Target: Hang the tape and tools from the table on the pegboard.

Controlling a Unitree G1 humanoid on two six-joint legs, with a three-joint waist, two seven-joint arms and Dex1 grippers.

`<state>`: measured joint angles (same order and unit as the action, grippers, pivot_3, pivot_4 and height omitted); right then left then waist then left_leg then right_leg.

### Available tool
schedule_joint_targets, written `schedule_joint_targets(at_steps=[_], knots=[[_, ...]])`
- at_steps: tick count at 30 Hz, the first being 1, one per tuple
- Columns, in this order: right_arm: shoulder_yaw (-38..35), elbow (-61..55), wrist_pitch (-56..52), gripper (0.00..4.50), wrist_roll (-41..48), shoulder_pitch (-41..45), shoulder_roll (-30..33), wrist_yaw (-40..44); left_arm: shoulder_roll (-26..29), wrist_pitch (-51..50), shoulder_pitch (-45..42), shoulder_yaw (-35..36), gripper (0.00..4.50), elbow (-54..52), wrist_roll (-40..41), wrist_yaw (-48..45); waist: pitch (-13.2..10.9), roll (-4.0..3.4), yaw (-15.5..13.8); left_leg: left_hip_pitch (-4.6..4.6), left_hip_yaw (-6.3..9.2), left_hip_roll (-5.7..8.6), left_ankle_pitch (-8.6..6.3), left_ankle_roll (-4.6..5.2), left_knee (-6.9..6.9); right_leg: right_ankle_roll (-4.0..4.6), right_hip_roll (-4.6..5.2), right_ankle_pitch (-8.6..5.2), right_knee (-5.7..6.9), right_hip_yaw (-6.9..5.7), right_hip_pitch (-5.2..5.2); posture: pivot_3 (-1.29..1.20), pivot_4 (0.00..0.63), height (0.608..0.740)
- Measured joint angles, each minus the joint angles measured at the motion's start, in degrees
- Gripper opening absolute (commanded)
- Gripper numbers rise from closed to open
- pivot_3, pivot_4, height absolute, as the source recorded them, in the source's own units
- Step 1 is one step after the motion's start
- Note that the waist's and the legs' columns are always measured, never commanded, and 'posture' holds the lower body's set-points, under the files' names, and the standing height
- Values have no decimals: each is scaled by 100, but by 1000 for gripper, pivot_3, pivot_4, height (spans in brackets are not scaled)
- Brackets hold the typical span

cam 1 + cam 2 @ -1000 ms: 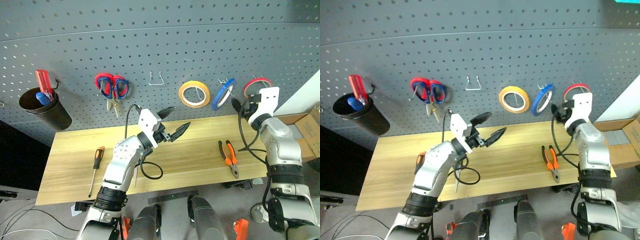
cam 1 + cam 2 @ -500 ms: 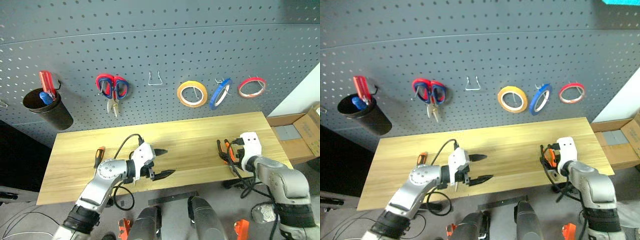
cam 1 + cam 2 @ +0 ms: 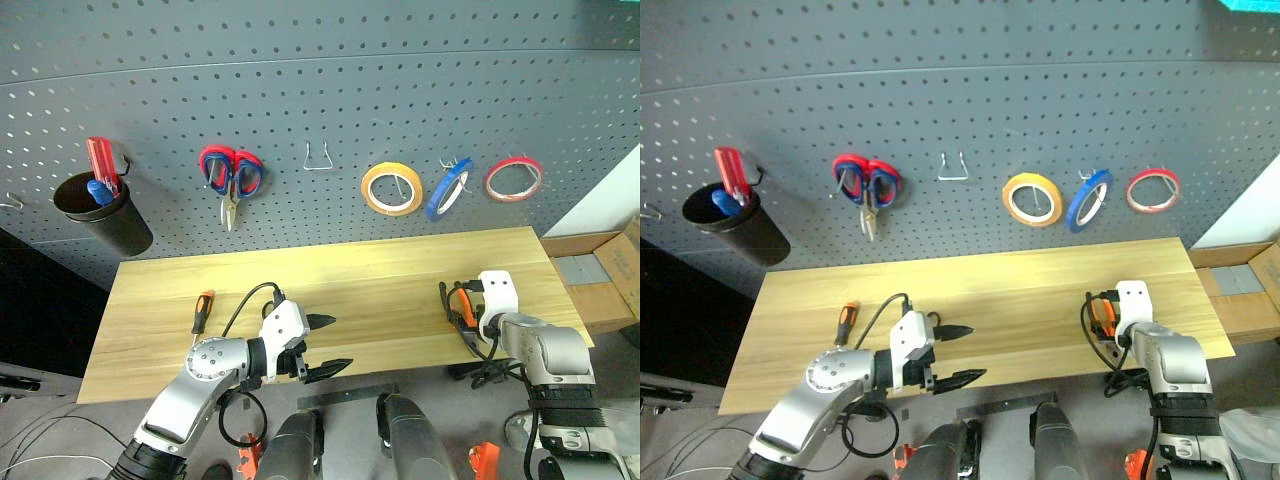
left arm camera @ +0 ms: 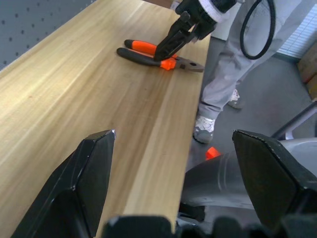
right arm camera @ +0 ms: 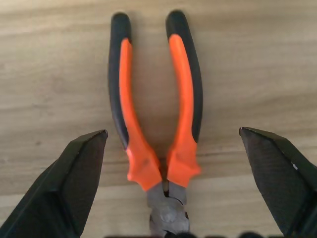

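The red tape (image 3: pixel 513 179) hangs on a hook at the right of the pegboard (image 3: pixel 400 80). On the table (image 3: pixel 380 270), the orange-and-black pliers (image 5: pixel 153 109) lie near the right end, handles pointing toward the pegboard. My right gripper (image 3: pixel 458 312) hovers just over them, open, with a finger (image 5: pixel 64 188) on each side. The orange-and-black screwdriver (image 3: pixel 201 308) lies at the table's left. My left gripper (image 3: pixel 325 347) is open and empty, low at the table's front edge and pointing right toward the pliers (image 4: pixel 143 49).
Also on the pegboard are a yellow tape (image 3: pixel 391 190), a blue tape (image 3: pixel 447 188), red-and-blue scissors (image 3: pixel 231 172), a bare wire hook (image 3: pixel 318 158) and a black cup (image 3: pixel 103 212) holding a red utility knife. A cardboard box (image 3: pixel 600 280) sits right of the table.
My right gripper let go of the red tape, which stays on its hook, and dropped down over the pliers. My left gripper sank from above the table to its front edge.
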<state>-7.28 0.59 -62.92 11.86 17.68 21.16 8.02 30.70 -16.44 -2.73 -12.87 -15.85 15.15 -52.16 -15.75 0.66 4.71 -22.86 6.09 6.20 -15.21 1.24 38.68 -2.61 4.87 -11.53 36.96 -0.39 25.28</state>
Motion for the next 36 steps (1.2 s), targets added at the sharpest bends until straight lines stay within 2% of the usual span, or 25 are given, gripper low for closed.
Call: schedule_joint_targets(at_steps=[2,11,15,20,21,27,29,33,36], knots=[[14,114,6,4449,24,-1,-20,78,21,-59,-1,34,4046,-32,15,30,0,0,1,1,-2,0,0,0,2,-25,0,-15,0,-3,-2,-116,311,740],[27,431,281,4449,11,35,-220,97,60,-131,103,122,4046,-304,45,154,-7,10,0,0,1,0,0,0,1,-19,0,-12,-5,-1,-2,-101,319,740],[34,475,357,3700,-53,37,-226,58,62,-221,119,137,4046,-412,58,170,-12,12,-6,0,3,0,0,0,1,-27,0,-17,-6,-1,-3,-99,323,740],[99,475,385,1985,-165,31,-173,129,62,-264,115,194,4046,-412,58,197,-27,16,-6,-1,6,-1,0,0,-2,-29,0,-19,-9,-1,-2,-100,322,740],[185,476,397,1893,-170,31,-110,207,62,-278,107,194,4046,-412,58,205,-30,17,-6,-1,6,-1,0,0,-3,-29,0,-20,-9,-1,-2,-101,321,740],[456,459,474,1893,-223,21,111,502,47,-284,28,194,4046,-408,55,265,-52,30,-12,-4,10,-1,0,-1,-5,-29,0,-21,-10,-2,-1,-104,302,740],[576,184,463,1893,-112,-138,251,841,30,-252,-92,197,4046,-383,53,281,-59,26,-31,-8,13,0,0,-1,-6,-30,1,-22,-11,-4,2,-104,289,740],[866,-729,498,1893,361,-429,582,1779,-182,-190,-412,263,4046,-251,81,393,-61,22,-45,-8,11,1,1,-2,-16,-32,2,-23,-12,-7,5,-110,259,740],[853,-1934,743,1892,970,-859,1117,2760,-577,-16,-509,773,4046,-130,303,740,-61,22,-102,-9,12,0,1,-4,-28,-39,2,-26,-16,-15,10,-103,231,740]])
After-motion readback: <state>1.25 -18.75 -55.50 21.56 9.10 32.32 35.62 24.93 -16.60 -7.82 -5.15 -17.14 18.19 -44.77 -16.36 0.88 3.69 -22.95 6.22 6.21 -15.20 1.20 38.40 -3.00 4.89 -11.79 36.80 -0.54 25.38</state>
